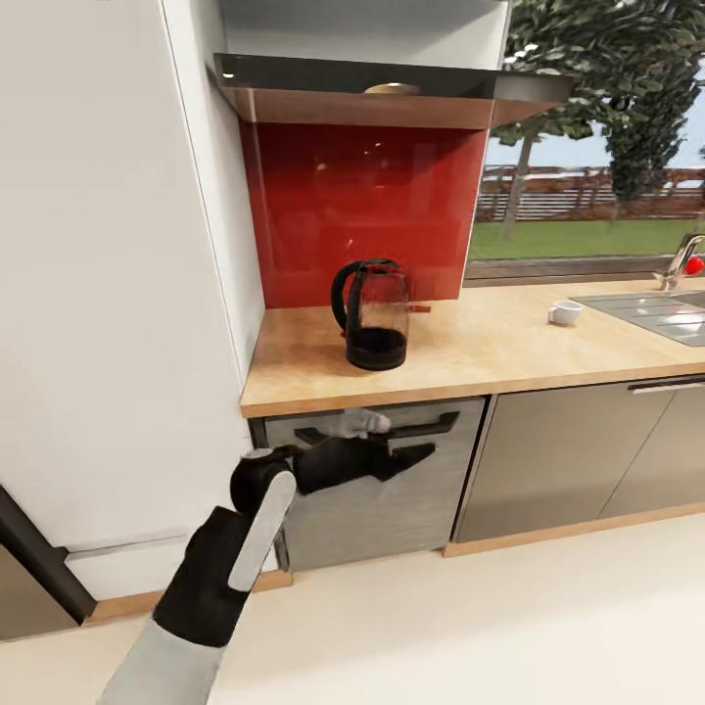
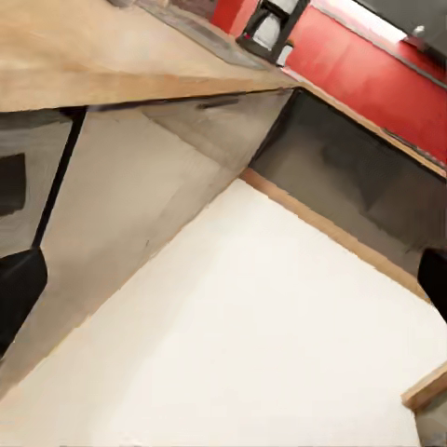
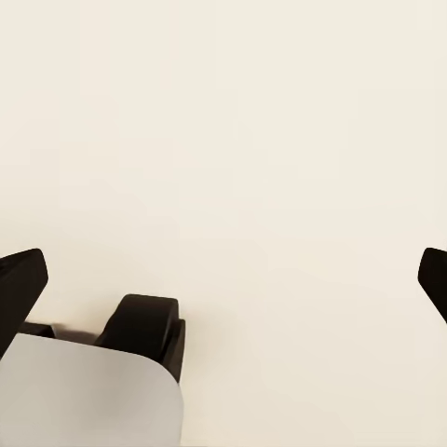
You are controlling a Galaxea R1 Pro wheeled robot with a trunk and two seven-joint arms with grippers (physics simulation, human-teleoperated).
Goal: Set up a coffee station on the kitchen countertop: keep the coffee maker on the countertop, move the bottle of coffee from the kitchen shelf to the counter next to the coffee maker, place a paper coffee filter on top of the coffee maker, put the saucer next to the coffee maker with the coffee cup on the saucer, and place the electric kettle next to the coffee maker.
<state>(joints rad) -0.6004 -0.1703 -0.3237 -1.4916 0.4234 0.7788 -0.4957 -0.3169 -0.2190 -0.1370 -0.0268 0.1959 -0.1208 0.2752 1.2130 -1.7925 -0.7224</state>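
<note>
Both jaws stand wide apart and empty: the left gripper (image 1: 416,441) reaches level in front of the grey cabinet front (image 1: 382,499) just under the kitchen countertop (image 1: 470,357) edge, and the right gripper (image 3: 228,279) hangs over bare pale floor (image 3: 242,121). Above the left fingertips (image 1: 423,452), on the counter, the electric kettle (image 1: 373,313) sits upright before the red backsplash (image 1: 362,211). Farther right, near the sink (image 1: 666,313), rests the coffee cup (image 1: 565,312). From the left wrist, the coffee maker (image 2: 270,28) shows on a far counter.
</note>
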